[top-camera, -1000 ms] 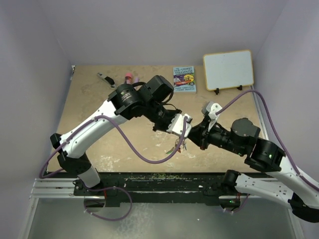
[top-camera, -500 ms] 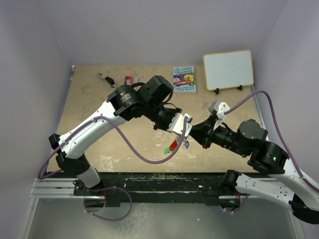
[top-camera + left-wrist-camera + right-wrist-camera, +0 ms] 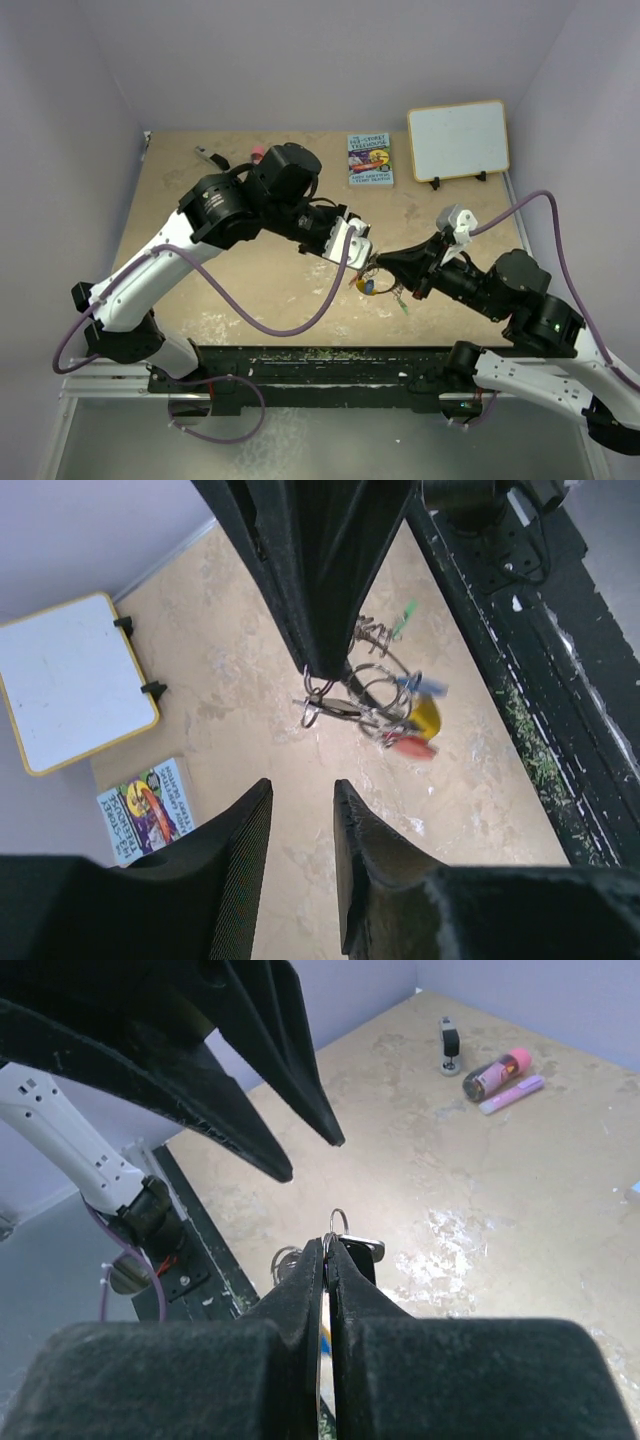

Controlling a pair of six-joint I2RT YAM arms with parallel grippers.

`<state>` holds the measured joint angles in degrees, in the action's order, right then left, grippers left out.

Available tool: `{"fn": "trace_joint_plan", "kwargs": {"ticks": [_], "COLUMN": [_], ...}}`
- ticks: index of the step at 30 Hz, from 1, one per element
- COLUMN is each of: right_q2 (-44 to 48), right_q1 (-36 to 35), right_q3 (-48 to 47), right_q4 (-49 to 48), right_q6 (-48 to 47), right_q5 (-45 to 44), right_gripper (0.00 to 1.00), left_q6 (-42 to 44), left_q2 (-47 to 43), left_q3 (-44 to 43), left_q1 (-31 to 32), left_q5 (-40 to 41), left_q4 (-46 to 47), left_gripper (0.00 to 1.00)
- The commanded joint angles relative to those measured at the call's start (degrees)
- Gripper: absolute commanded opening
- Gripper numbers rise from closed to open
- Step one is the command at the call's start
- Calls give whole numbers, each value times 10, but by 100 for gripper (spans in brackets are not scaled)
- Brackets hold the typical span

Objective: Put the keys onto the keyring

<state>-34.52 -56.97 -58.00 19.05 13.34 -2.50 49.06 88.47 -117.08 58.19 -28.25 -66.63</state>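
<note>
My right gripper (image 3: 385, 268) is shut on a thin silvery wire ring (image 3: 336, 1228), the keyring, and holds it above the table. A bunch hangs below it: more wire loops (image 3: 365, 685), a red key (image 3: 405, 746), a blue key (image 3: 414, 685), a green key (image 3: 404, 616), a yellow piece (image 3: 426, 716) and a black key head (image 3: 361, 1257). It shows in the top view as the bunch (image 3: 370, 285). My left gripper (image 3: 350, 240) is open and empty, just left of and apart from the bunch; its fingers (image 3: 300, 1090) show in the right wrist view. No large whitish ring shows.
A book (image 3: 370, 158) and a small whiteboard (image 3: 458, 138) stand at the back right. A black-and-silver tool (image 3: 210, 157) and pink markers (image 3: 258, 152) lie at the back left. The black rail (image 3: 330, 365) runs along the front edge.
My left gripper has risen a little and opened beside the bunch. My right gripper has stayed nearly in place with the bunch, which now hangs from it alone and swings.
</note>
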Motion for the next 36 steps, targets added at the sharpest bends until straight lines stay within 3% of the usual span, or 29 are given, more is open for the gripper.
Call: {"fn": "trace_joint_plan", "kwargs": {"ticks": [1,6,13,36], "right_q2": [13,23,21,14], "right_q1": [1,0,0,0], "right_q3": [7,30,49,55], "right_q4": [-88,-125,-173,-214], "right_q6": [10,20,25,27], "right_q5": [-17,-21,-20,-40], "right_gripper": [0,0,0,0], "left_q6": [-4,-21,-6,19], "left_q2": [-16,-33,-116,-123], "left_q3": [30,57,199,227], "left_q1": [2,2,2,2], "left_q5": [-57,-17,12,-52], "left_q4": [51,142,323,266], "left_gripper": [36,37,38,36]}}
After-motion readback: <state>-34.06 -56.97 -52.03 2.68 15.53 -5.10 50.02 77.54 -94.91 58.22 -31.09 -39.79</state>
